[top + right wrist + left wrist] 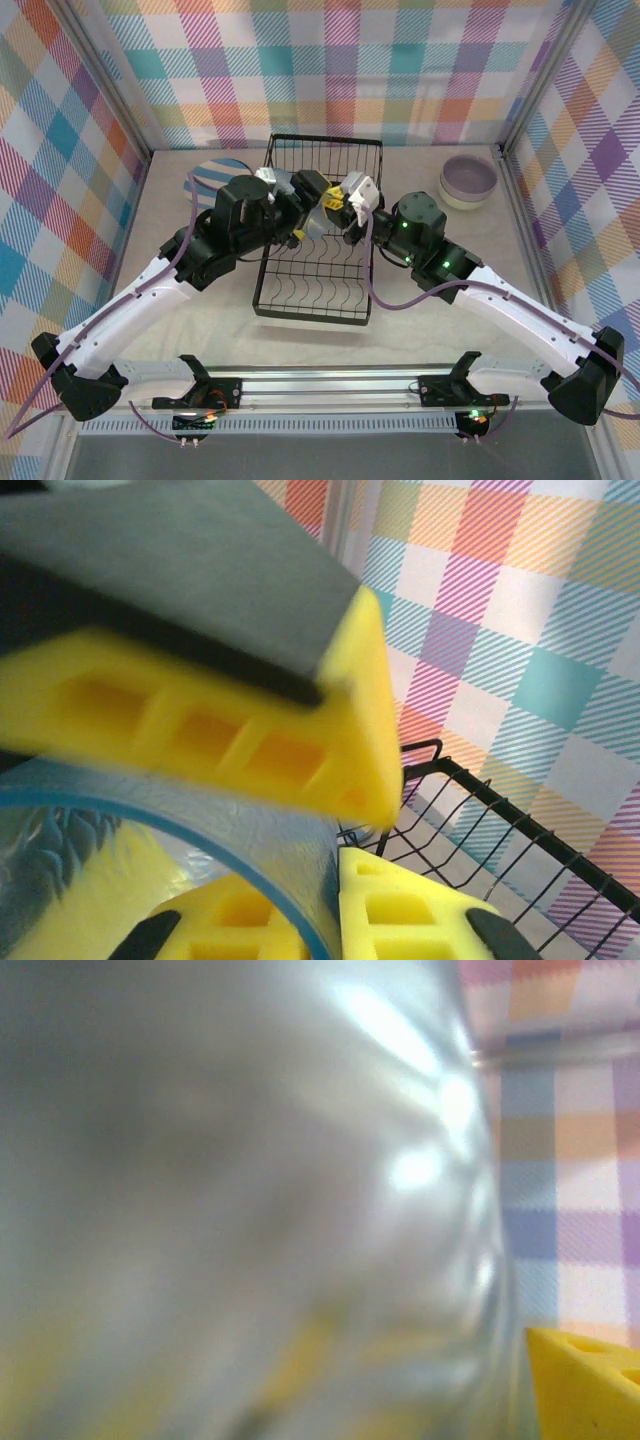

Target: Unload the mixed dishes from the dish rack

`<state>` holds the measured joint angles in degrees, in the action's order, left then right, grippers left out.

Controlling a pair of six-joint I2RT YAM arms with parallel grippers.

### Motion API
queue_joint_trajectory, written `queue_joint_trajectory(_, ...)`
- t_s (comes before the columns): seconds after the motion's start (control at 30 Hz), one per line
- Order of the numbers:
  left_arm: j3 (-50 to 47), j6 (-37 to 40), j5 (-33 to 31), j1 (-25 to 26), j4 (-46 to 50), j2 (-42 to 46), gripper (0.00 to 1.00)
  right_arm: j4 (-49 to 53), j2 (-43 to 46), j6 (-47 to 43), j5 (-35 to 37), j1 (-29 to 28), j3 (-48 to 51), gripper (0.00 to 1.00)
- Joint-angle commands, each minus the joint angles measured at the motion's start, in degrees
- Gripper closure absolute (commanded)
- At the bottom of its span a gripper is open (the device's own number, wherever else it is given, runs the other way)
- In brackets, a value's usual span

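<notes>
Above the black wire dish rack (318, 275) at mid-desk, the translucent grey-blue tumbler (323, 217) hangs between both arms. The right pincer (378, 838) looks clenched on its rim. I cannot tell whether the left pincer (298, 205) grips it. Beyond, a blue-striped round plate (213, 176) lies far-left and a lavender bowl (468, 178) far-right, so the tumbler seems the last piece.

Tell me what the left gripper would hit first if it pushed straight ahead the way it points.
The tumbler. It sits right in front of the left gripper, blurred and close in its wrist view; whether they already touch is unclear. The right gripper lies just beyond.
</notes>
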<state>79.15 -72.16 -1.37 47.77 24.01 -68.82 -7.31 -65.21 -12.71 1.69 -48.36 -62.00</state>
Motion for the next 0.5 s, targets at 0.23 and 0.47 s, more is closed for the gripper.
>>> queue_joint_trajectory(0.23,5.12,16.71,-3.37,1.11,-0.01,3.77,0.0,9.72,4.24,3.52,11.83,-0.77,-6.46,1.0)
queue_joint_trajectory(0.47,9.39,25.52,-9.62,1.12,11.17,5.7,0.0,19.09,4.21,10.01,22.44,-0.26,-11.63,1.0)
